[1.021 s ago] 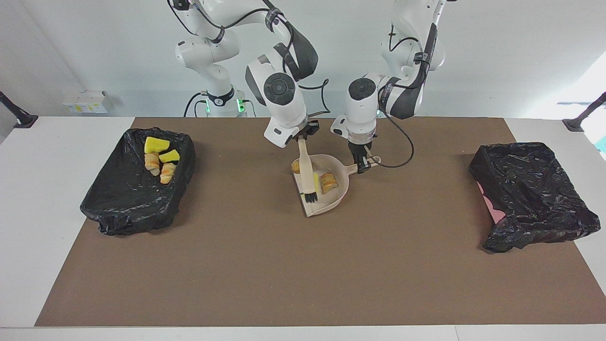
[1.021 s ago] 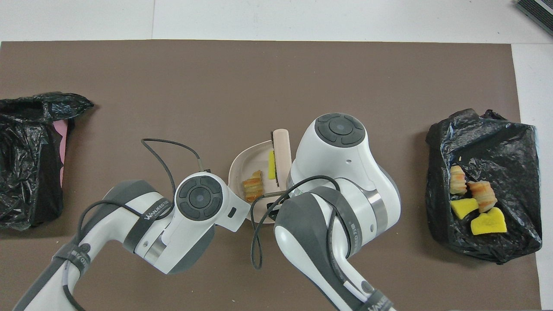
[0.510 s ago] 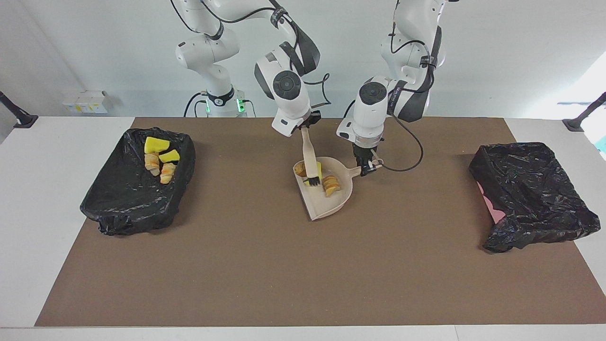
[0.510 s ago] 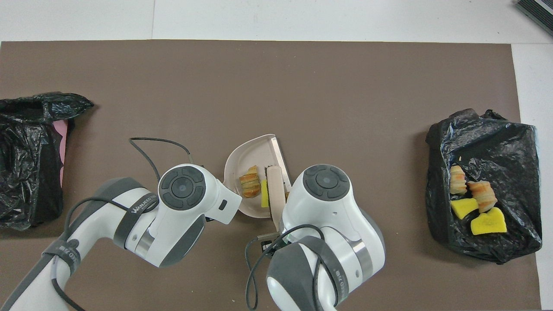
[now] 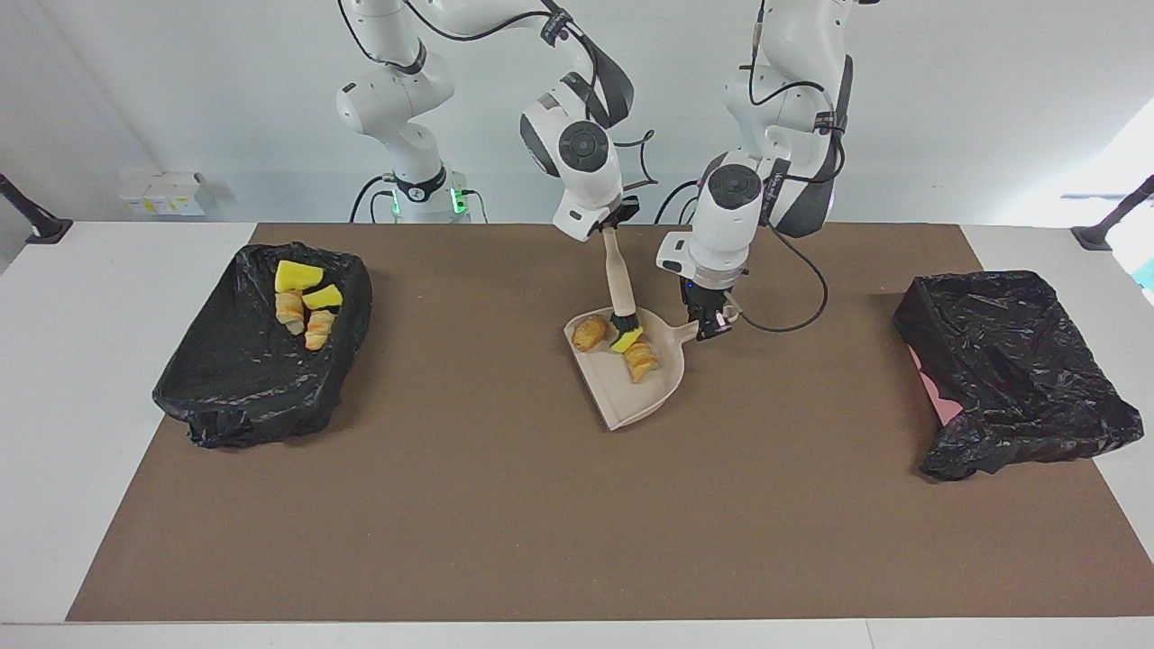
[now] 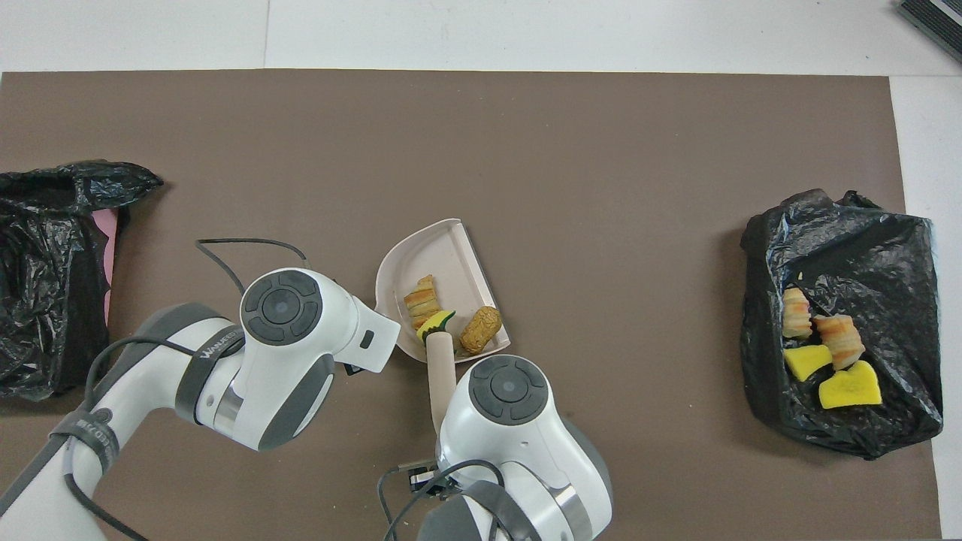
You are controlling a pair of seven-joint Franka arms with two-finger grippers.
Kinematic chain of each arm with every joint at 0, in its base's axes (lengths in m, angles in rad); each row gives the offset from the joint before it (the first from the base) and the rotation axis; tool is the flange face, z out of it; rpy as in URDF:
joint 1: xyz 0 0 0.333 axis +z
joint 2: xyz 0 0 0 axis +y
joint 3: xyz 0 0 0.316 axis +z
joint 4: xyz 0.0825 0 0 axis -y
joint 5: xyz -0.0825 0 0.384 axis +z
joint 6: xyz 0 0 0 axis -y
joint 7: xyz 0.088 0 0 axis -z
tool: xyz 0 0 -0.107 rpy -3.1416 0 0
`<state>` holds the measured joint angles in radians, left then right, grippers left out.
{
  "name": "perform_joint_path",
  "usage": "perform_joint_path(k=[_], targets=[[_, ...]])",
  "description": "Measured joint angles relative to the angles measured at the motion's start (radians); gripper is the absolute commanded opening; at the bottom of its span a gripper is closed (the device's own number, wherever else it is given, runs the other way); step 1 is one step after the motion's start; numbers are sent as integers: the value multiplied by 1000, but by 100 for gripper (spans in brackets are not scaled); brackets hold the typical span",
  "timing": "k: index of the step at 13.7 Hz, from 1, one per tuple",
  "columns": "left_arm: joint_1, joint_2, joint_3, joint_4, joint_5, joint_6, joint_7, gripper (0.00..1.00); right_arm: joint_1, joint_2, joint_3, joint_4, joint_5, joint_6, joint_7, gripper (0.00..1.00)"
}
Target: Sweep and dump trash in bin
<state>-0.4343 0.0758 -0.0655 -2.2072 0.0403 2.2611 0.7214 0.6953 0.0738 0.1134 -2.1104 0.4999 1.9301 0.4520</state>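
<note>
One camera sits high across the surface (image 5: 577, 541) and looks back at both robots, from a fair way off, so the whole brown mat (image 5: 505, 505) fits in. The other hangs above the robots' end, aimed forward and steeply down, somewhat closer. Both catch the mat, the dustpan (image 5: 642, 397) and both black-lined bins (image 5: 261, 379), half a turn apart.

tabletop (image 5: 108, 379): white, carrying a brown mat (image 5: 541, 505)
on mat: beige dustpan (image 5: 640, 397) below both hands; one black-lined bin (image 5: 261, 370) toward each end, second bin (image 5: 1010, 370)
</note>
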Motion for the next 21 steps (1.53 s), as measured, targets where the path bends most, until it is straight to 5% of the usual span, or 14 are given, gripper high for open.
perform_joint_path(k=[10, 21], targets=[[70, 61, 3, 98, -26, -19, 10, 0, 146, -3, 2, -19, 48, 101, 128, 0], [282, 83, 4, 417, -140, -343, 290, 0, 271, 0, 2, -99, 51, 163, 305, 0]])
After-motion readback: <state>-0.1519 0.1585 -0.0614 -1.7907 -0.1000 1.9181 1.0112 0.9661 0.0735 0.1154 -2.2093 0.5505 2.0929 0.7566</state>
